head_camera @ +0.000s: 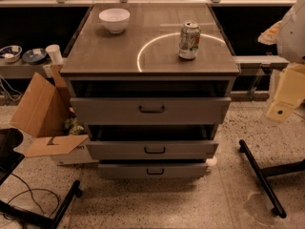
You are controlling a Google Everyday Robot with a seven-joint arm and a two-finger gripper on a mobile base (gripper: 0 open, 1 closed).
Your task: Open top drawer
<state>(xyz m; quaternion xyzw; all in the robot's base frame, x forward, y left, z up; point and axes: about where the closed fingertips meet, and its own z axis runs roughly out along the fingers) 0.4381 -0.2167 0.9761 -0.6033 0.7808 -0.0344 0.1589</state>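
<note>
The top drawer (109, 111) is the widest grey drawer of a cabinet, with a small black pull handle (152, 109) at its centre. Its front stands out from the cabinet body, with a dark gap above it under the countertop. My arm shows at the right edge as white and cream parts. The gripper (281, 109) hangs to the right of the cabinet, about level with the top drawer front and clear of it, touching nothing.
A white bowl (114, 19) and a soda can (189, 40) stand on the cabinet top (95, 56). Two narrower drawers (119, 150) sit below. An open cardboard box (45, 113) lies at the left. Black stand legs (259, 175) cross the floor at the right and lower left.
</note>
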